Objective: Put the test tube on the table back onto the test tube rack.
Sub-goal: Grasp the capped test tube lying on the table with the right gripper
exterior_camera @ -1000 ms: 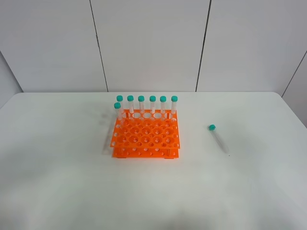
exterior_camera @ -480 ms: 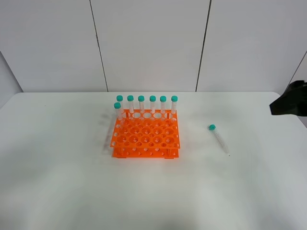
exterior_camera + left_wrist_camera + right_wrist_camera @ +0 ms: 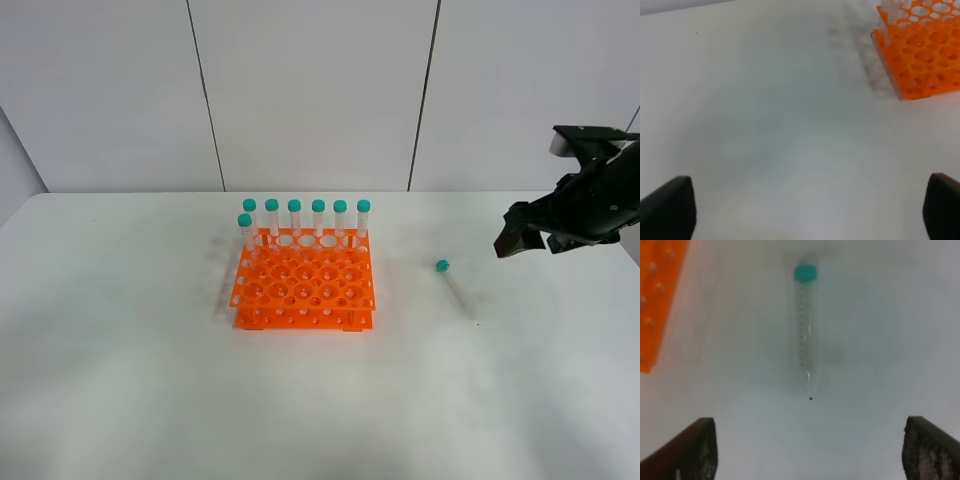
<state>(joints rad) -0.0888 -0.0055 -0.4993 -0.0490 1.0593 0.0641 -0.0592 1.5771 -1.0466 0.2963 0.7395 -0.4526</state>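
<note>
Because the slim clear teal-capped test tube [image 3: 455,288] lies flat on the white matte table [image 3: 120,350], well right of the orange plastic rack [image 3: 303,290], the wide-spread right gripper [image 3: 810,455] could nudge it rolling away; the left gripper [image 3: 805,212] is spread too.

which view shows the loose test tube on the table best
Right wrist view: the test tube lies centred and large, cap, markings and tip clear. Exterior high shows it small, right of the test tube rack. Left wrist misses it.
</note>
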